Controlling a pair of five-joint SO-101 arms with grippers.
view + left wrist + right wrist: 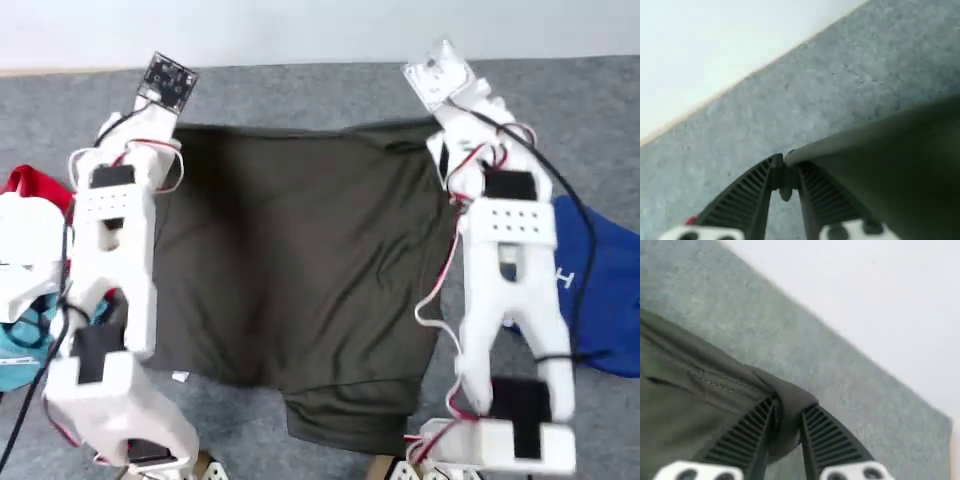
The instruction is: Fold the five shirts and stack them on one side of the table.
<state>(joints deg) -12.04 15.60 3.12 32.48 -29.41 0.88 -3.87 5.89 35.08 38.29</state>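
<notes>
A dark olive shirt is spread across the middle of the grey table, its far edge held up at both corners. My left gripper is shut on the far left corner of the olive shirt, near the table's back edge. My right gripper is shut on the far right corner of the olive shirt, where the cloth bunches between the ribbed black fingers. In the high view the left arm stands along the shirt's left side and the right arm along its right side.
A blue shirt lies at the right edge under the right arm. A red garment and a teal one are piled at the left edge with white cloth. The grey mat ends at a pale back wall.
</notes>
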